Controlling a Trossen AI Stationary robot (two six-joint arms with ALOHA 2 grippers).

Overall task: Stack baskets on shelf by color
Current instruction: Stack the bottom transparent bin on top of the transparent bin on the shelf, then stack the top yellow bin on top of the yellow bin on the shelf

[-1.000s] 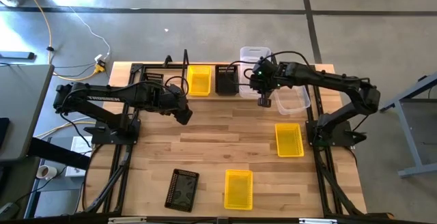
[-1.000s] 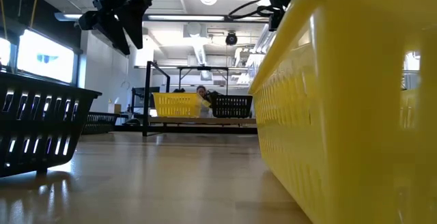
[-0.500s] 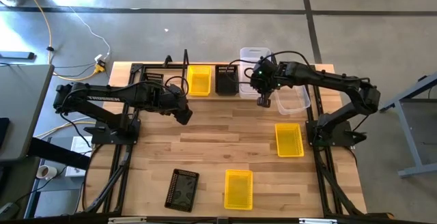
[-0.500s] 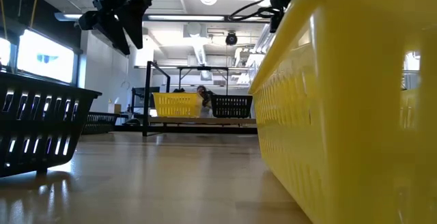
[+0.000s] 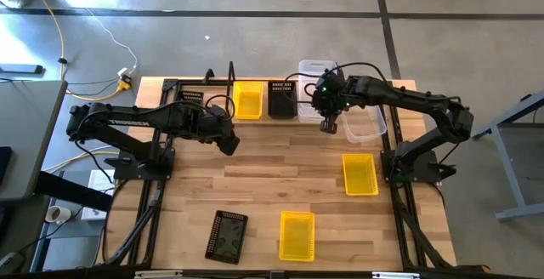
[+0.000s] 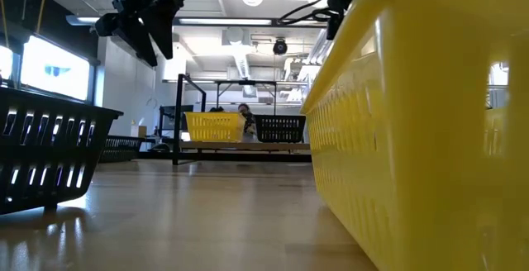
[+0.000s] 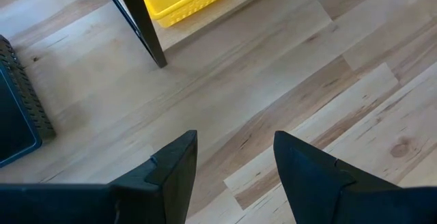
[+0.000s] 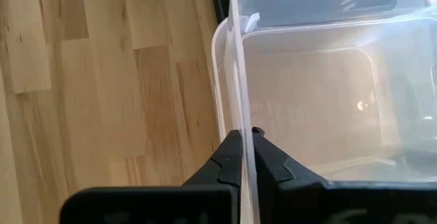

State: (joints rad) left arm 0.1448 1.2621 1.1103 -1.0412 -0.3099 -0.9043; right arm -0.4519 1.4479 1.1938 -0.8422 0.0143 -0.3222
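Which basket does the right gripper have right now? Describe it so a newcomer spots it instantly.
Start at the shelf along the table's far edge and go to its right end. There the right gripper pinches the wall of a clear basket beside the shelf. It is transparent, unlike the yellow basket and black basket nearby.

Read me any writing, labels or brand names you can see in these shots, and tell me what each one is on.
"THOSSEN"-like white lettering, likely "TROSSEN", on the left arm in the high view; too small to read for sure.
Faint embossed marks on the floor of the clear basket held by the right end effector: unreadable.
No other text shows on the baskets, shelf or table.
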